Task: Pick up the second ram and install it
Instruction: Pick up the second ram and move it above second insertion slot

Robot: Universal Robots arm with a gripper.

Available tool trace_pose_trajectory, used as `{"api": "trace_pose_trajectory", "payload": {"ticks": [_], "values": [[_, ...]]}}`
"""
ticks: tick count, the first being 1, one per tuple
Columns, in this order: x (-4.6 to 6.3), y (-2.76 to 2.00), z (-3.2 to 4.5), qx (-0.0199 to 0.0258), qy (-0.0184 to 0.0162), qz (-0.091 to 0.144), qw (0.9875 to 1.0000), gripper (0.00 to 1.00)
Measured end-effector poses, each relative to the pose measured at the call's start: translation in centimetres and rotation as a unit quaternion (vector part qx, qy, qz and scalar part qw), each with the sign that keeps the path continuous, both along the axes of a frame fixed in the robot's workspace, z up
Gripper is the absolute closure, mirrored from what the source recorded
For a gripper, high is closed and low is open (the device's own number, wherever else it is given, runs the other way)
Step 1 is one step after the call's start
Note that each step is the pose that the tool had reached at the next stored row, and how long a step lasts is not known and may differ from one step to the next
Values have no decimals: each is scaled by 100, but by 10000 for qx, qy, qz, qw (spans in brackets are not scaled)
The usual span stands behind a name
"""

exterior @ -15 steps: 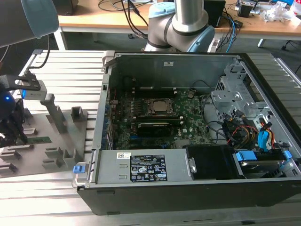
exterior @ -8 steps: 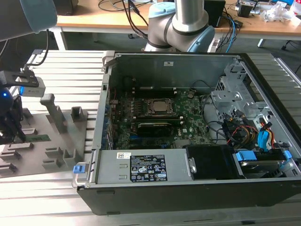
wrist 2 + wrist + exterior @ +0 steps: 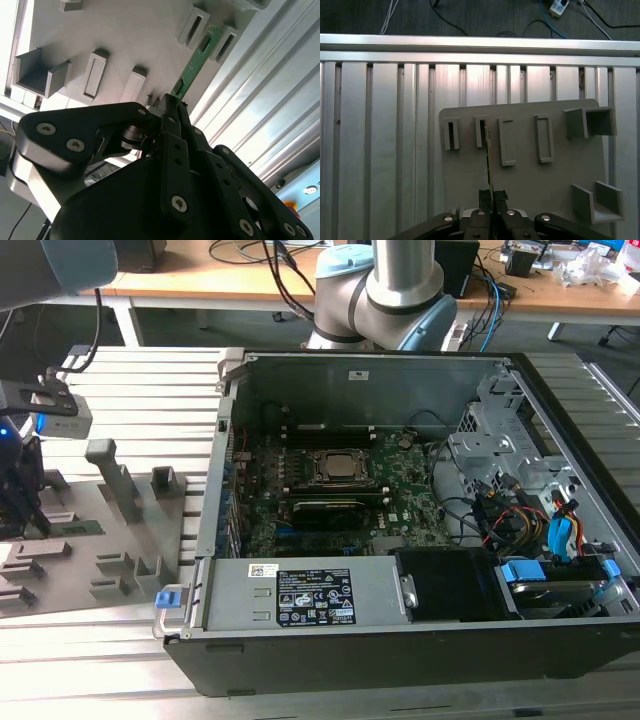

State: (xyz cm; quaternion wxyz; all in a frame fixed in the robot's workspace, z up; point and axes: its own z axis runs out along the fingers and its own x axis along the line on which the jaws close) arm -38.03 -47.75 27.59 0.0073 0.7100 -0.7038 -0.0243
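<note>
The ram [image 3: 196, 57] is held by one end in the gripper [image 3: 174, 102]. The fingers [image 3: 169, 120] are drawn in narrow against its two faces. Its long axis runs straight out from the fingertips, away from the wrist. Its far end is seen close against a raised slot block [image 3: 192, 25] of the grey tray [image 3: 125, 40]. Whether that end is seated in the block or only beside it cannot be told. In the first wrist view the stick is seen edge-on as a thin line, so it is judged to stand on its long edge with both faces upright.

The tray lies flat on a ribbed aluminium counter [image 3: 380, 150]. Further slot blocks are found just beside the ram on either flank, so sideways room is judged to be tight, while the space above is open.

In the exterior view the tray is placed at the exterior view's left, and an open case [image 3: 360, 375] is set next to it towards the exterior view's right. The motherboard [image 3: 410, 490] lies flat in the case, well apart from the ram and walled in on all sides. Cables and a drive cage are crowded along the board's edge at the exterior view's right.
</note>
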Motion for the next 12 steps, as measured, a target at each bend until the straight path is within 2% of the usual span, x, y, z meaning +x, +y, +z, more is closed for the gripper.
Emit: {"api": "trace_pose_trajectory", "payload": {"ticks": [12], "values": [[1,0,224,0,1,0,10000,86]]}}
